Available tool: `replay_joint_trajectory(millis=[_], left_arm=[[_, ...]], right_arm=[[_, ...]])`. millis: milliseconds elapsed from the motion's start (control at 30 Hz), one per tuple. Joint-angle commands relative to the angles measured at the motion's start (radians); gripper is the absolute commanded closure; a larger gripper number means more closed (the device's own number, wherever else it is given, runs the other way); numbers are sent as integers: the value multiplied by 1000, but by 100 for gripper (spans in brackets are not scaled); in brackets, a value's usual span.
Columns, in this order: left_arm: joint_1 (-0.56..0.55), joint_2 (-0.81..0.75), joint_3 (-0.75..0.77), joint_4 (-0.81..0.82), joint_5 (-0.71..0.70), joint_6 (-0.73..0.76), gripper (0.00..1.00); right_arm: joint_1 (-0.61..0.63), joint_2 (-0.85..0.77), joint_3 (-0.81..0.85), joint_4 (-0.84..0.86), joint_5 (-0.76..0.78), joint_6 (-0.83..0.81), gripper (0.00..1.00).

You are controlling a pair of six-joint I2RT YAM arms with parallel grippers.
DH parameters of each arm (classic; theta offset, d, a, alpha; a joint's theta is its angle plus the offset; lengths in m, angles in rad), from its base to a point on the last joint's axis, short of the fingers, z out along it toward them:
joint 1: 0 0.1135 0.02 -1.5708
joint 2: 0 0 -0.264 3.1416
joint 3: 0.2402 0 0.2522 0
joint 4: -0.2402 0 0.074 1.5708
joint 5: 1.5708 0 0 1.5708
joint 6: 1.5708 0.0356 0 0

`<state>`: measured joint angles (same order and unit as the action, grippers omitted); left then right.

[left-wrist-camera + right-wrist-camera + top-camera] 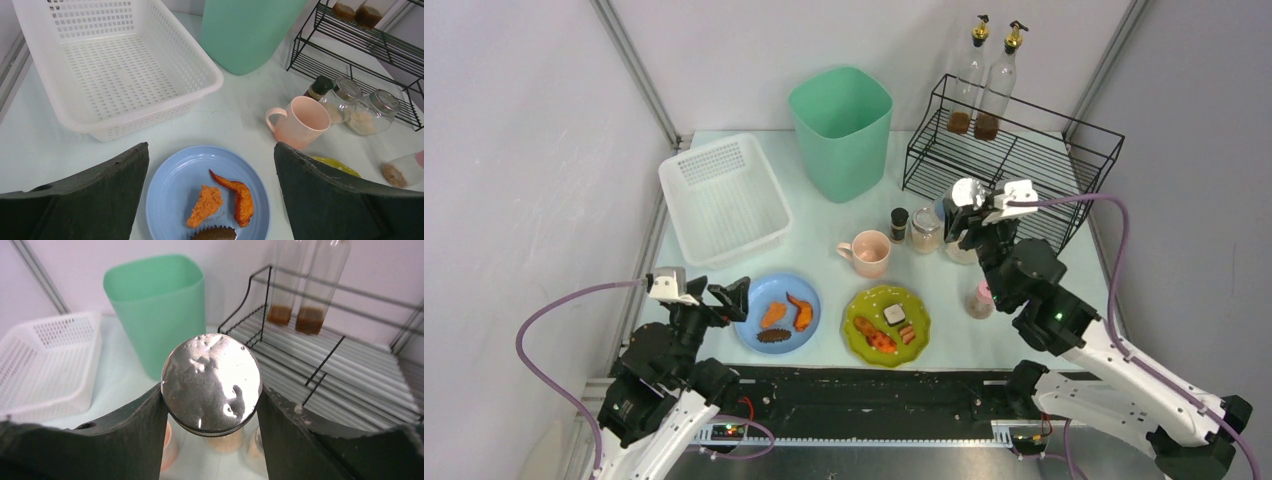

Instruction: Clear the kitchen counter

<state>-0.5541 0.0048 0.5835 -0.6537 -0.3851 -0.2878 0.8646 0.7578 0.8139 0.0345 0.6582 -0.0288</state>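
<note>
**Shelving the jar without losing it**

The right gripper (977,215) has its jaws clamped on the body of a silver-lidded jar (210,380), just under the lid, one pad on each side. It hangs just in front of the black wire rack (1024,160), which stands at the far right corner of the kitchen counter (824,240). The jar looks raised off the surface, though no view shows its base. The likely step is carrying it onto a shelf.

The grip is on the jar's body below the metal lid, so the jar could twist or slip. Keep it upright and move slowly. Bring the base above the shelf's front rail before pushing inward, because a knock there would lever the jar out of the pads. Stay low and clear of the two oil bottles (984,75) on the upper shelf. Set the base across several wires, not between them, and part the jaws only once it sits flat.

The left gripper (211,150) hovers with its jaws wide apart and empty over the blue plate (175,190) at the near edge — well out of the way. A second jar (925,228), a dark-capped bottle (899,224) and a pink mug (869,252) crowd the middle of the surface beside the path, so withdraw upward, not sideways.
</note>
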Motion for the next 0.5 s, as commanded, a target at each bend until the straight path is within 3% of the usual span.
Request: replay_joint_trajectory(millis=[0, 233, 467], left_arm=[[-3, -14, -8, 25, 14, 0, 2], [-1, -16, -9, 23, 21, 0, 2], [-3, -25, -8, 24, 17, 2, 2]], right_arm=[[2, -9, 134, 79, 28, -135, 80], [-87, 36, 237, 128, -2, -241, 80], [-396, 103, 350, 30, -197, -78, 81]])
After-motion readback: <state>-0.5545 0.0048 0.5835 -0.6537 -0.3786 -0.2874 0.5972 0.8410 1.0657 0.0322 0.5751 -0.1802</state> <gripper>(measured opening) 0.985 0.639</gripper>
